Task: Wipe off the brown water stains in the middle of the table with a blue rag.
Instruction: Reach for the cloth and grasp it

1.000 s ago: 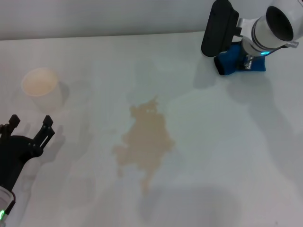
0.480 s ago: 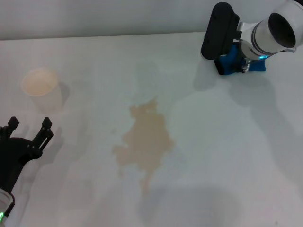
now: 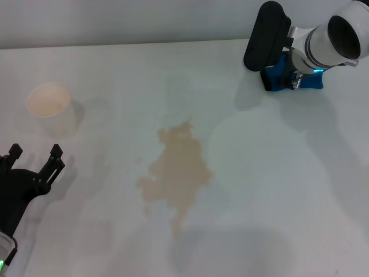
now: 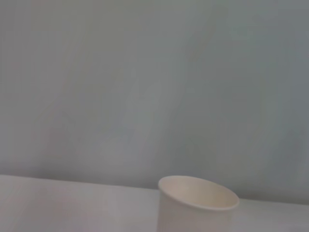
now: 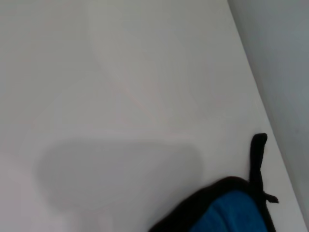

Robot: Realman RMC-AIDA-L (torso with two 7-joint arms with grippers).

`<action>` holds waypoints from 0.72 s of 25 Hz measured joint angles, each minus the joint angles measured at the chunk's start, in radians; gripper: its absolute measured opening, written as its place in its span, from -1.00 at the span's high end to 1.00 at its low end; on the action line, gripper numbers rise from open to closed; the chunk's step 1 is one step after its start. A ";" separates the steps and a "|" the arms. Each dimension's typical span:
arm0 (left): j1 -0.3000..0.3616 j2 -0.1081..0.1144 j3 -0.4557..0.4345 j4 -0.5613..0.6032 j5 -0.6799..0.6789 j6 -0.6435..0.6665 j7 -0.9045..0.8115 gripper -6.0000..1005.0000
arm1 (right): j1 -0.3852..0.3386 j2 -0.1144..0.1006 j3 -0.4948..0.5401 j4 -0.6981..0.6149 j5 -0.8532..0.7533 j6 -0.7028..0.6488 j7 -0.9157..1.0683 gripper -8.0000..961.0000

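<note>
The brown water stains (image 3: 176,173) lie as a pale tan ragged puddle with a thin tail in the middle of the white table (image 3: 277,190). The blue rag (image 3: 283,78), with black edging, lies at the far right of the table. It also shows in the right wrist view (image 5: 231,212) with its black loop tab. My right gripper (image 3: 268,40) hangs right over the rag, its black body partly covering it. My left gripper (image 3: 34,156) is open and empty at the near left, well away from the stains.
A white paper cup (image 3: 49,107) stands upright at the far left, just beyond my left gripper; it also shows in the left wrist view (image 4: 198,203). A grey wall runs behind the table's far edge (image 3: 144,41).
My right arm has shifted slightly at the rag and its shadow has moved a little left. My left gripper has drifted slightly towards the near edge. The stains and cup are unchanged.
</note>
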 joint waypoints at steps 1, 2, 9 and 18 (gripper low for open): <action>0.000 0.000 0.000 -0.001 0.000 0.003 0.000 -0.78 | -0.002 0.000 0.000 0.000 0.006 -0.005 0.001 -0.07; -0.001 0.000 0.000 -0.001 0.000 0.006 0.000 -0.78 | -0.004 0.000 0.000 0.000 0.014 -0.009 0.001 -0.06; 0.000 0.000 0.000 -0.007 -0.001 0.023 -0.001 -0.78 | -0.004 0.000 0.005 0.007 0.049 -0.017 0.004 0.00; 0.001 0.000 0.000 -0.007 -0.002 0.024 -0.002 -0.78 | -0.002 -0.001 0.008 0.009 0.070 0.016 0.023 0.06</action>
